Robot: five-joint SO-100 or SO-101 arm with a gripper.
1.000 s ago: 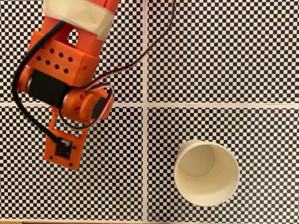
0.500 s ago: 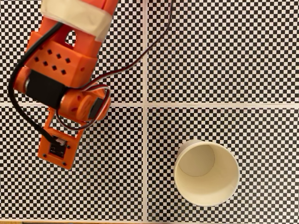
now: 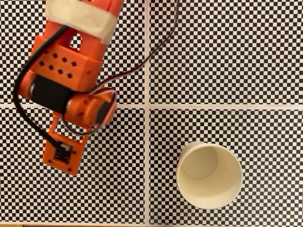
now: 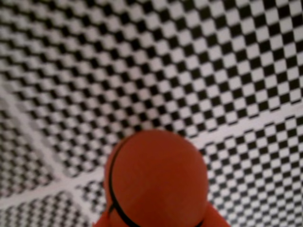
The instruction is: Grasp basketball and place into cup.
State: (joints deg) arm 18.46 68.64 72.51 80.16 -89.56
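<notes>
Wrist view: the basketball (image 4: 158,182) fills the lower centre, apparently clamped in the gripper (image 4: 156,222), whose orange tips just show at its lower edge; how wide the jaws stand cannot be told. Fixed view: the ball is hidden beneath the arm (image 3: 66,80). The cup (image 3: 209,175) stands upright, mouth open, well apart at about four o'clock from the arm, across the checkered table (image 3: 227,52).
</notes>
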